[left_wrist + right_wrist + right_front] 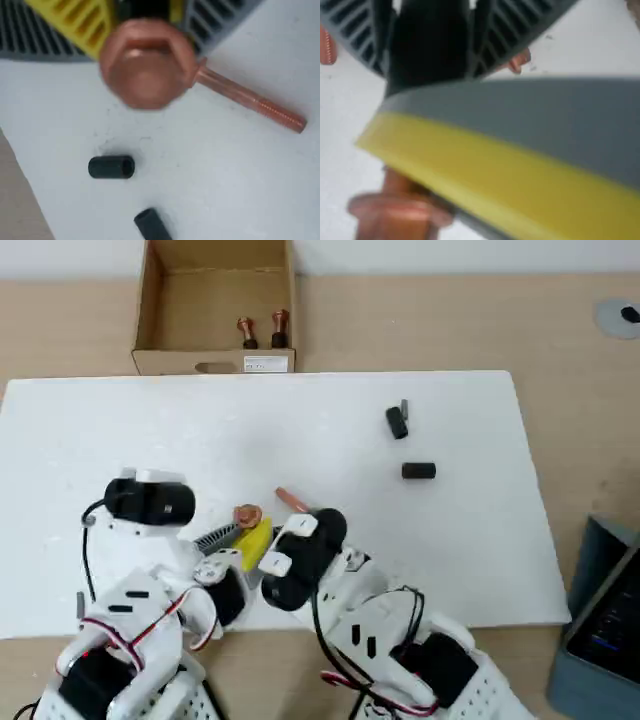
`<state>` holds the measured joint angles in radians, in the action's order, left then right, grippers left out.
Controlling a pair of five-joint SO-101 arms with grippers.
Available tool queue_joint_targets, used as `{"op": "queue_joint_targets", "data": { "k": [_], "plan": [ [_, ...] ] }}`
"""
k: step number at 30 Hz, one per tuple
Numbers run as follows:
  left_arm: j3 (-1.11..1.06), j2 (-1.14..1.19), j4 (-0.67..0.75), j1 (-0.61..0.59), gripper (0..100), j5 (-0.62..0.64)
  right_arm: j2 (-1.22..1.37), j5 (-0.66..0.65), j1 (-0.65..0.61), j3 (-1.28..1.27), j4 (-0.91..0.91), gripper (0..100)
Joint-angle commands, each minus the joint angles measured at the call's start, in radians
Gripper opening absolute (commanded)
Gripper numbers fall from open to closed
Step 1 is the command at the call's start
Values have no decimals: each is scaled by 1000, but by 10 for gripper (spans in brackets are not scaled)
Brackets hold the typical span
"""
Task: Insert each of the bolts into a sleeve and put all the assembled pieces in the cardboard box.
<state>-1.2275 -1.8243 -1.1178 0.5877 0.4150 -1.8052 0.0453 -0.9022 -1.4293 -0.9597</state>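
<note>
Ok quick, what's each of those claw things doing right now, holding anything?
Left gripper: closed on a copper bolt.
Right gripper: cannot be told whether it is open or closed.

white label (265, 363) on cardboard box (175, 362), print illegible

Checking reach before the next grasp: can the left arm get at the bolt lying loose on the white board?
Probably not yet: the left hand is shut on a second bolt, though the loose bolt lies close by, uncovered.
</note>
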Motion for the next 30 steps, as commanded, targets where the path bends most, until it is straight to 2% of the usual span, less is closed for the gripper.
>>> {"op": "queue_joint_targets", "data": {
  "k": [1,6,9,13,19,26,30],
  "plan": [
    [6,2,-12,18,1,-9,-137,-8,-2,77,31,9],
    [9,2,-8,6,10,-11,-137,-8,-1,74,31,9],
    [12,4,-8,3,99,-9,-137,-8,-1,71,31,9],
    [12,4,-14,-64,218,-9,-137,-8,-1,71,31,9],
    [12,5,-14,-127,221,-46,-137,-6,-1,70,28,9],
    [104,5,-15,-135,216,-75,-137,-5,-1,70,25,9],
    [114,2,-9,-161,88,-120,-137,-2,1,68,25,9]
  ]
}}
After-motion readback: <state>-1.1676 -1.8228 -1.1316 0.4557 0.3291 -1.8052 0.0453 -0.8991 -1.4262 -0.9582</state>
